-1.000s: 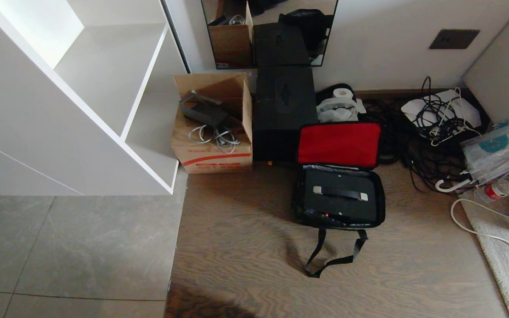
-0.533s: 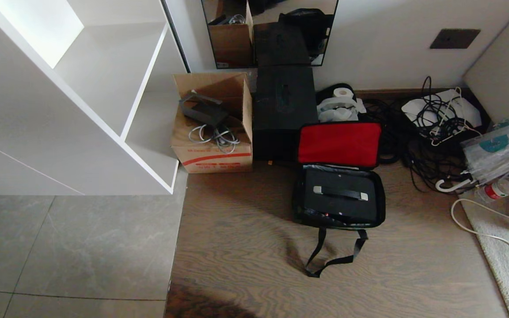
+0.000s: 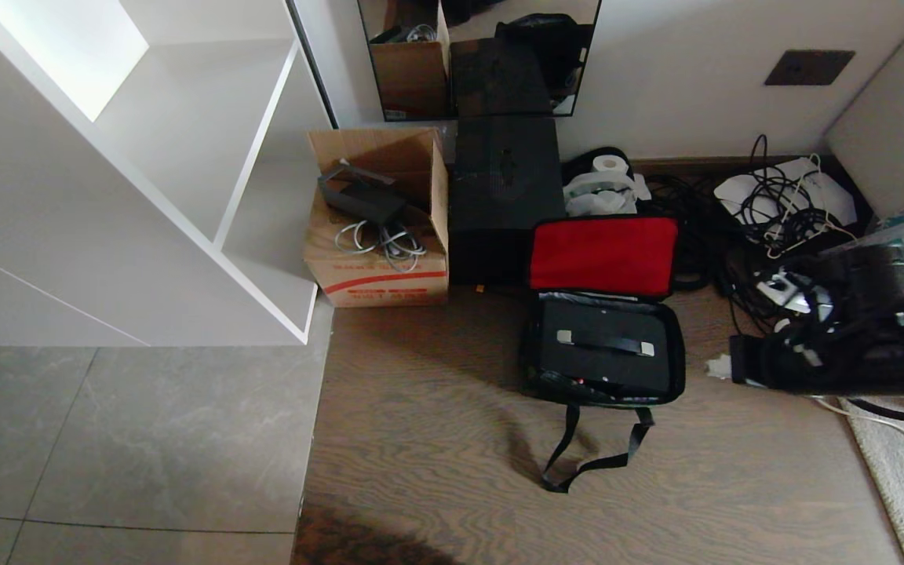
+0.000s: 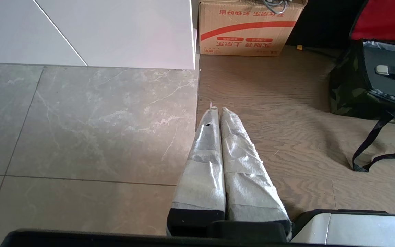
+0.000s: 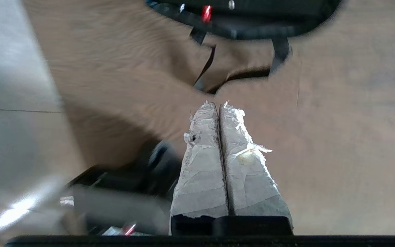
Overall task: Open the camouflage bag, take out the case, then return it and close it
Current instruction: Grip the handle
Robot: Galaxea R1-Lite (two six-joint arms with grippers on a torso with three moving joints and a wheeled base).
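already open, camouflage bag (image 3: 603, 310) holds the case (image 3: 605, 345).

Cloth camouflage bag (image 3: 534, 369) on matt wood-grain floor (image 3: 436, 439); smooth cardboard box (image 3: 377, 271) nearby.

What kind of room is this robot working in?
Probably a lived-in home corner or storage nook: white shelving, a wall mirror, and floor clutter such as a cardboard box and tangled cables.

The black right arm (image 3: 852, 337) is a blur, cut off at the head view's right side. It hides some tangled black cables (image 3: 774, 204). The soft green-brown camouflage bag (image 5: 245, 20) is blurry and cut off in the right wrist view.
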